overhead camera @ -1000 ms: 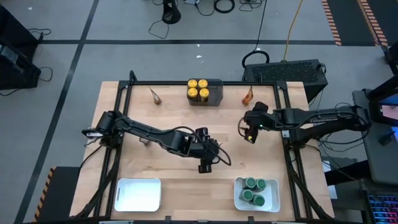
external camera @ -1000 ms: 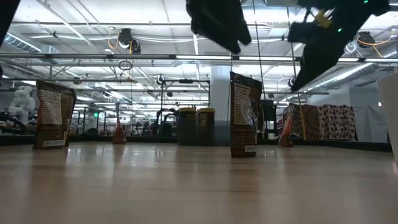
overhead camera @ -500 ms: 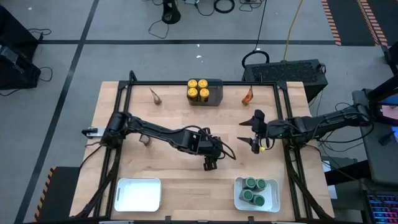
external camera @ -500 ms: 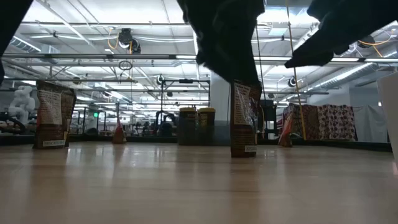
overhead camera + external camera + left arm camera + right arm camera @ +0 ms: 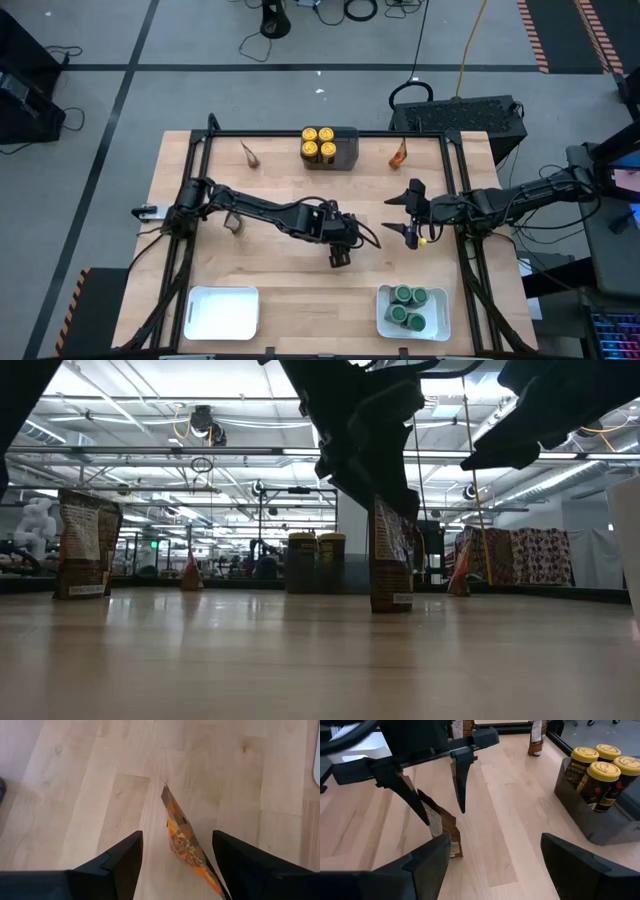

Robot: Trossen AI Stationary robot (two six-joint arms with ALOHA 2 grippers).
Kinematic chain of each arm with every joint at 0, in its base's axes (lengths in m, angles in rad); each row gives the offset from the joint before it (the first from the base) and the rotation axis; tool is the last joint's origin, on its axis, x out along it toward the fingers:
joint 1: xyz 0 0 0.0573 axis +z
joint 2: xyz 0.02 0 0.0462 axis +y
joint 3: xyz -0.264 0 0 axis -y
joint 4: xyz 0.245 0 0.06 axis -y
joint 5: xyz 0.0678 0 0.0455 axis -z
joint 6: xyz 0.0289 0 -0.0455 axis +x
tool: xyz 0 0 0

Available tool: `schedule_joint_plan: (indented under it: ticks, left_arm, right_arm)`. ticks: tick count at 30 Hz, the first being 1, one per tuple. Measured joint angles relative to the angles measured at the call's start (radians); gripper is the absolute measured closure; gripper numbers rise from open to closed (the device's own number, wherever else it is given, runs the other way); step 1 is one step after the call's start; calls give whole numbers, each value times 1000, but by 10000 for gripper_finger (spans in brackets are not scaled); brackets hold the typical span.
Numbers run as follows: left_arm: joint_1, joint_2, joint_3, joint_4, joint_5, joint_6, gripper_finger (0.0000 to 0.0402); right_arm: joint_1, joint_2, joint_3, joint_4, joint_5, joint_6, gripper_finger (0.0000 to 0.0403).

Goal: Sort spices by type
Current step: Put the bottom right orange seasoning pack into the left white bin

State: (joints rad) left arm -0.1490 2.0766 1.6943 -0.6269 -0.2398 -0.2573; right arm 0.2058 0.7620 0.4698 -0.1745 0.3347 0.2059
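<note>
Yellow-lidded round jars and green-lidded round jars sit grouped, while brown-orange pointed packets stay scattered, one between the left gripper's spread fingers.

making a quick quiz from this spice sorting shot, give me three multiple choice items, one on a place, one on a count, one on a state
1. Where do the yellow-lidded jars stand?
A. in the dark bin at the table's far edge
B. in a white tray
C. loose in the middle of the table

2. How many green-lidded jars sit in the white tray at the near right?
A. two
B. four
C. eight

3. How does the left claw stand?
A. shut on a jar
B. open, its fingers either side of a standing brown packet
C. resting in the empty tray

Answers:
1 A, the high view shows four yellow lids inside the bin.
2 B, four green lids show in that tray from above.
3 B, the left wrist view shows the packet between the spread fingers, not yet pinched.
</note>
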Motion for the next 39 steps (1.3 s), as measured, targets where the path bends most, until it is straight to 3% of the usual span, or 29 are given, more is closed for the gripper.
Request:
schedule_joint_plan:
  ticks: [8,18,26,31,39]
  left_arm:
    - [12,0,0,-2,0,-7,237]
    - [12,0,0,-5,52,28,388]
    - [-16,0,10,-28,38,121,398]
    - [-40,-79,37,-128,56,140,399]
    - [-145,-274,37,-280,117,-21,400]
  right_arm:
    - [0,0,0,1,0,0,111]
    - [0,0,0,2,0,0,111]
    - [0,0,0,4,0,-7,111]
    - [0,1,0,7,0,-8,111]
    - [0,0,1,15,0,-16,111]
